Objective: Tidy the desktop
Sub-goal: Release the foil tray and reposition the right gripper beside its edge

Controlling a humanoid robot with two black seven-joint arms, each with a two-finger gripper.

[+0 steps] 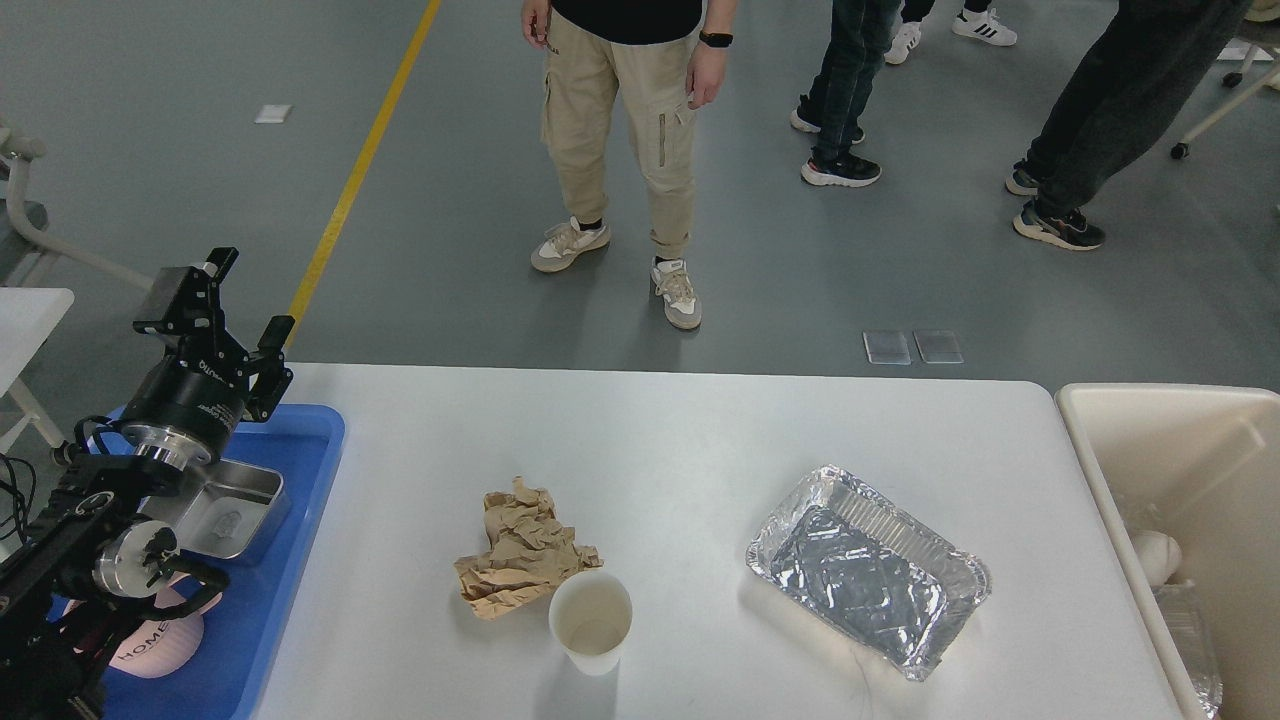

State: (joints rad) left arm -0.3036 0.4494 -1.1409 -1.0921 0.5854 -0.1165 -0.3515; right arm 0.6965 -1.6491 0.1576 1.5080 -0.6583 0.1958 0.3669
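The white desktop (680, 430) fills the lower view. On it lie a crumpled brown paper wad (522, 550), a white paper cup (590, 620) standing upright just right of the wad, and an empty foil tray (868, 568) at the right. My left gripper (228, 310) is open and empty, raised above the far end of the blue tray (280, 560) at the left edge. My right gripper is out of view.
The blue tray holds a steel box (222, 510) and a pink bowl (155, 640). A cream bin (1180, 470) at the right edge holds a white ball and clear plastic. Several people (620, 130) stand beyond the table's far edge.
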